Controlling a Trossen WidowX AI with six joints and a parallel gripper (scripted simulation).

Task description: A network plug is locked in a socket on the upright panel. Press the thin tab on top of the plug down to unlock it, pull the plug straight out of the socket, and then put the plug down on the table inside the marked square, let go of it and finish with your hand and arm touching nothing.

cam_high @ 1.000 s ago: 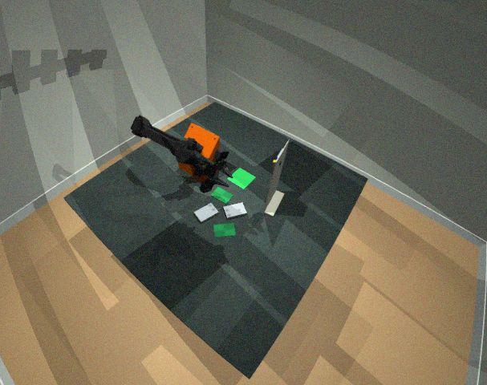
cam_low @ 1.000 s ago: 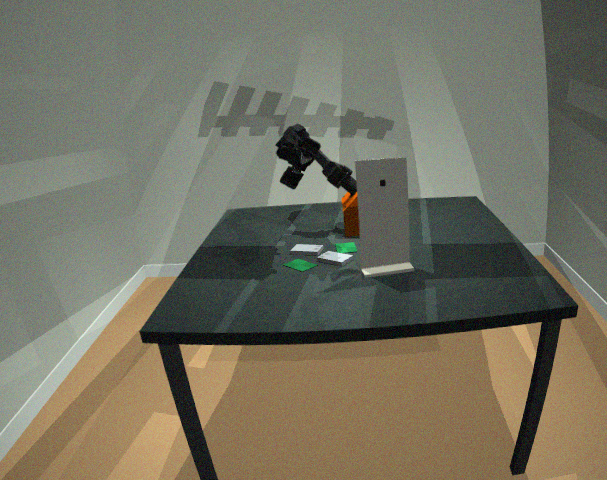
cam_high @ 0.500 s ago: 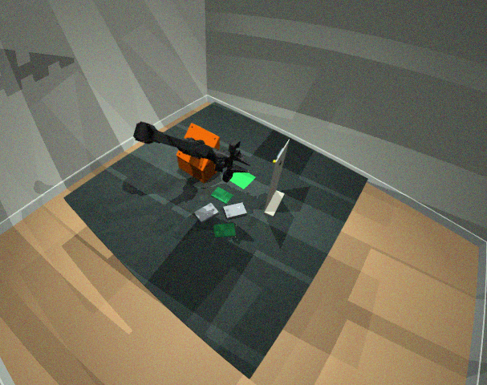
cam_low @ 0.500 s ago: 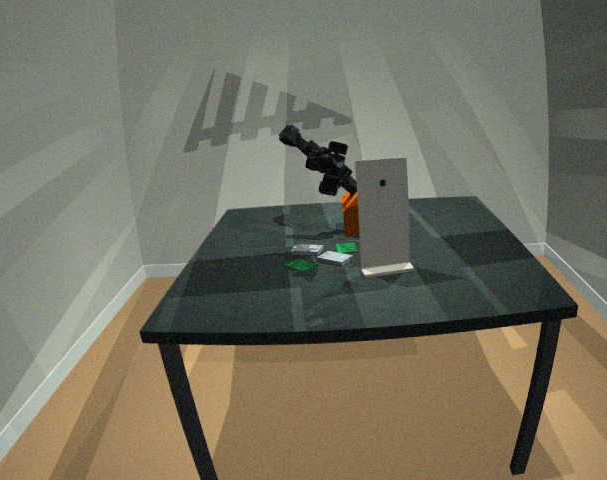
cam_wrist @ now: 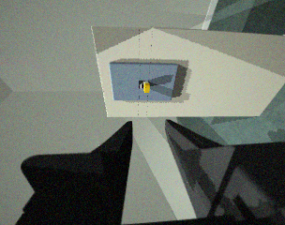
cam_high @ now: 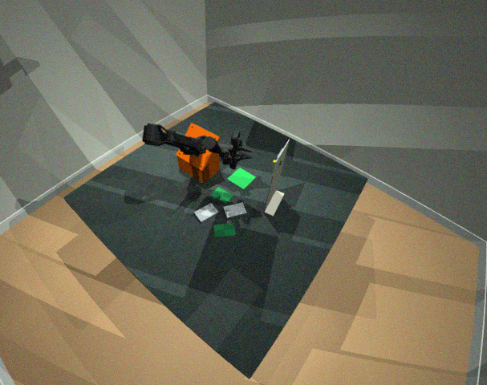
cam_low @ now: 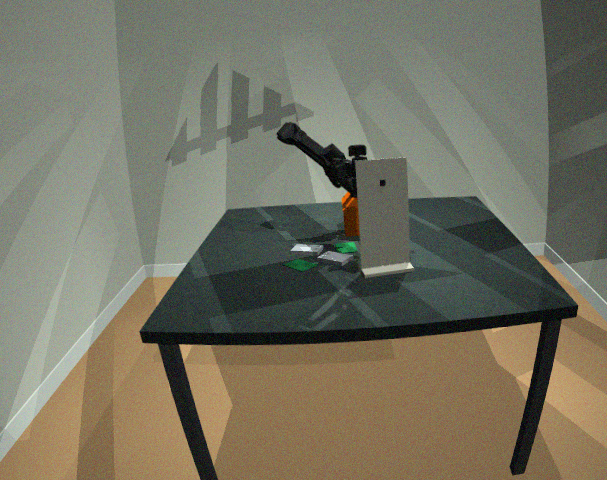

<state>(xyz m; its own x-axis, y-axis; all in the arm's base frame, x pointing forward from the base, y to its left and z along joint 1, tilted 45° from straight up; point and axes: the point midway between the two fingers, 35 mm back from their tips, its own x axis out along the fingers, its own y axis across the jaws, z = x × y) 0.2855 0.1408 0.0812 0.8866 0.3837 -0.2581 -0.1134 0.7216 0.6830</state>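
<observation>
The upright panel (cam_high: 276, 176) (cam_low: 383, 222) (cam_wrist: 217, 84) carries a blue socket block (cam_wrist: 126, 80) on its arm-facing side. A small yellow plug (cam_high: 274, 160) (cam_wrist: 146, 87) sits at the block's middle; its thin tab is too small to make out. My gripper (cam_high: 250, 154) (cam_wrist: 148, 124) is partly open with nothing between the fingers. It points at the panel with a gap before the plug; in the wrist view the plug appears just above the fingertips. In the exterior view the fingers are hidden behind the panel. The bright green marked square (cam_high: 241, 178) lies on the table between base and panel.
Two darker green patches (cam_high: 221, 194) (cam_high: 224, 229) and two pale flat plates (cam_high: 205, 212) (cam_high: 235, 209) lie beside the marked square. The panel stands on a pale foot (cam_high: 274, 203) (cam_low: 387, 270). The orange arm base (cam_high: 201, 168) (cam_low: 350, 217) stands behind the gripper.
</observation>
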